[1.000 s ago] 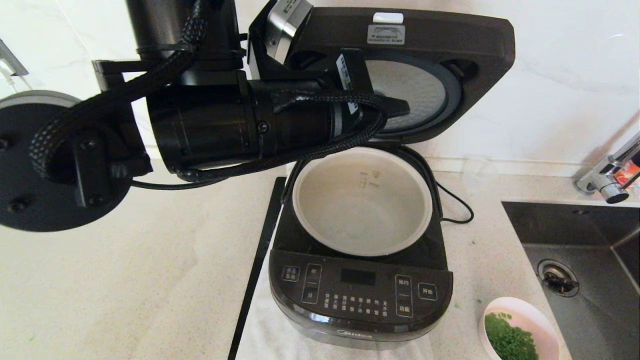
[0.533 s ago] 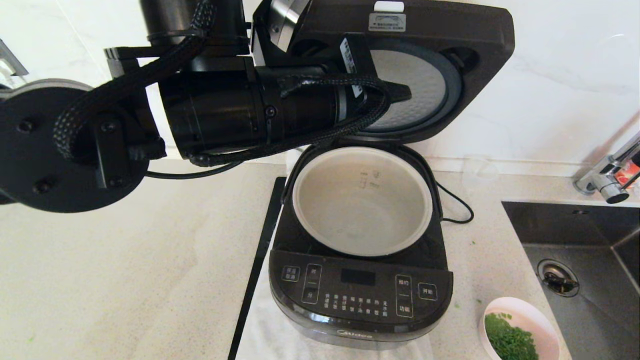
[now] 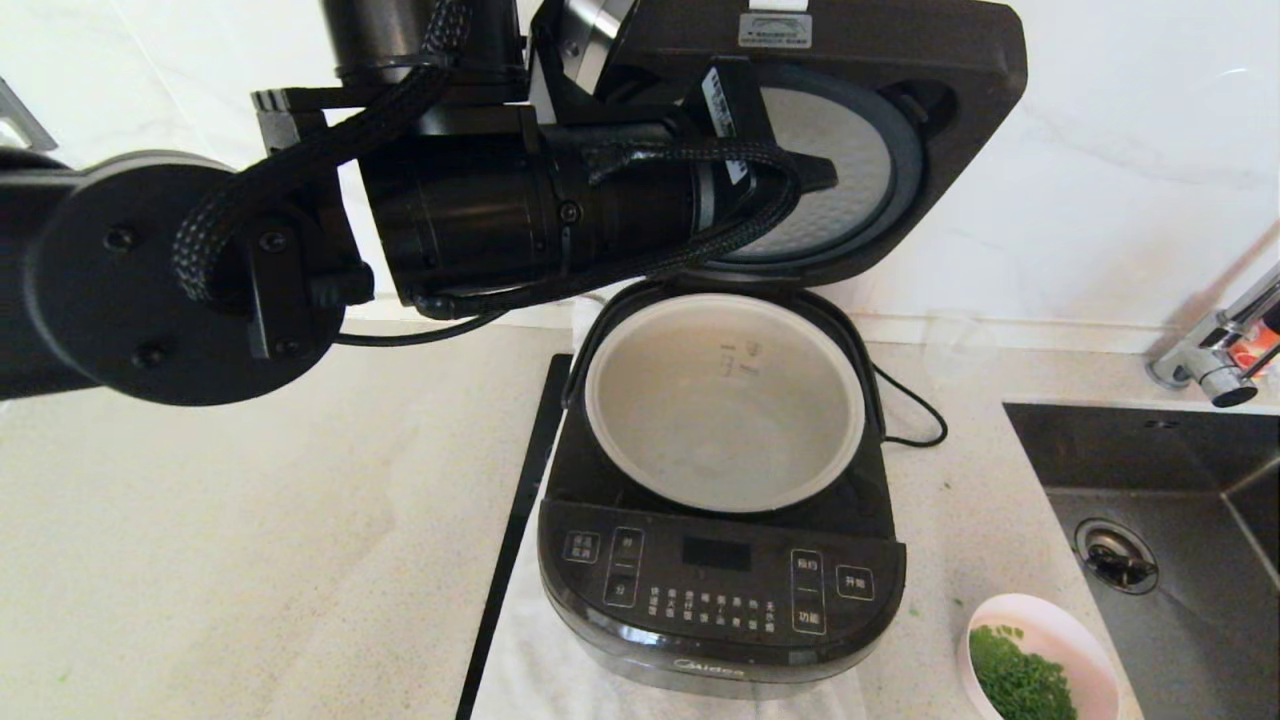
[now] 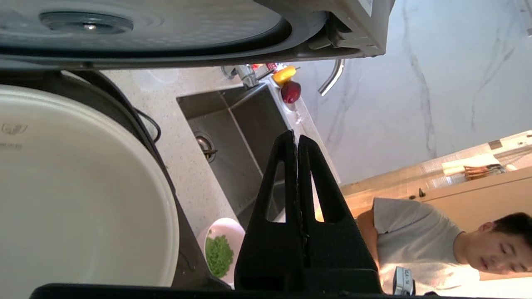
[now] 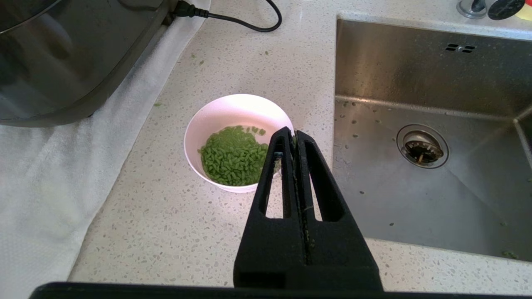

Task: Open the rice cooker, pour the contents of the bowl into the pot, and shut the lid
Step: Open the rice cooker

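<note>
Jaws pressed together and empty, my left gripper (image 4: 298, 145) hung by the raised black hinged lid (image 3: 900, 110); my right gripper (image 5: 293, 139), equally closed, hovered over the small pale pink bowl (image 5: 232, 114) on the tabletop (image 5: 174, 224). Opening looked done; next I needed to grasp that bowl.

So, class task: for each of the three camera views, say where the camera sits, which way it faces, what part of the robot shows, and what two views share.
Head view: from the robot's head, looking forward and down at the open rice cooker and pot; the raised left arm shows.
Left wrist view: behind the left claw, shut, beside the pot under the lid, facing across the counter towards the sink.
Right wrist view: behind the right claw, shut, looking down from above the bowl.
Shared: all three views show the bowl with its green contents.
</note>
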Controlling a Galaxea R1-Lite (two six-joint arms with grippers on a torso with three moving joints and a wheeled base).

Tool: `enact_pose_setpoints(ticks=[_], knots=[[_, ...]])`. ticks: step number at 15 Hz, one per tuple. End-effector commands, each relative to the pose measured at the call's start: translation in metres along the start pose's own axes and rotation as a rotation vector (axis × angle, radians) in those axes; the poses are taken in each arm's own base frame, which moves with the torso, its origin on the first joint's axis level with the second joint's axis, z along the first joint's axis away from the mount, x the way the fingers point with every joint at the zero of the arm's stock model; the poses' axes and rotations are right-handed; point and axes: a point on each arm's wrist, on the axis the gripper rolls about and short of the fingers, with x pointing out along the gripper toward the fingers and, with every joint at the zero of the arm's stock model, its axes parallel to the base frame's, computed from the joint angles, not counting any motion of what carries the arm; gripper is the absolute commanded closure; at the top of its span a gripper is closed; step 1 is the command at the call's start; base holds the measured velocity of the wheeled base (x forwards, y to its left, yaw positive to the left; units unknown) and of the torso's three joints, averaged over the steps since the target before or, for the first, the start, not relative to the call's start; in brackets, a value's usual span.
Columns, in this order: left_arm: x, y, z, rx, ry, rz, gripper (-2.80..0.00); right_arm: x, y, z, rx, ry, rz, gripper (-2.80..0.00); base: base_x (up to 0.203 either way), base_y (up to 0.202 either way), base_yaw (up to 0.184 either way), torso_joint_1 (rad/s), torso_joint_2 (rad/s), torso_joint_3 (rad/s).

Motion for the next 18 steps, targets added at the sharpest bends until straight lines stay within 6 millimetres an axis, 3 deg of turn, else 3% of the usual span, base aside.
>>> enact_pose_setpoints(ticks=[1,7,10,14,18], knots=[[0.006,0.003,0.0,-0.003,-0.002,-0.001,0.0,0.0,0.0,0.0,-0.001,0.0,0.001,0.0,0.0,0.0,0.0,0.0,0.0,0.0],[0.009,0.005,0.004,0.001,-0.015,-0.001,0.0,0.0,0.0,0.0,-0.001,0.0,0.001,0.0,0.0,0.0,0.0,0.0,0.0,0.0],[0.0,0.004,-0.001,-0.007,0.005,0.008,0.0,0.0,0.0,0.0,-0.001,0.0,0.001,0.0,0.0,0.0,0.0,0.0,0.0,0.0],[-0.035,-0.006,-0.007,-0.016,0.027,0.023,0.0,0.0,0.0,0.0,-0.001,0.0,0.001,0.0,0.0,0.0,0.0,0.0,0.0,0.0],[-0.098,-0.031,-0.007,0.01,0.002,0.041,0.0,0.0,0.0,0.0,-0.001,0.0,0.001,0.0,0.0,0.0,0.0,0.0,0.0,0.0]])
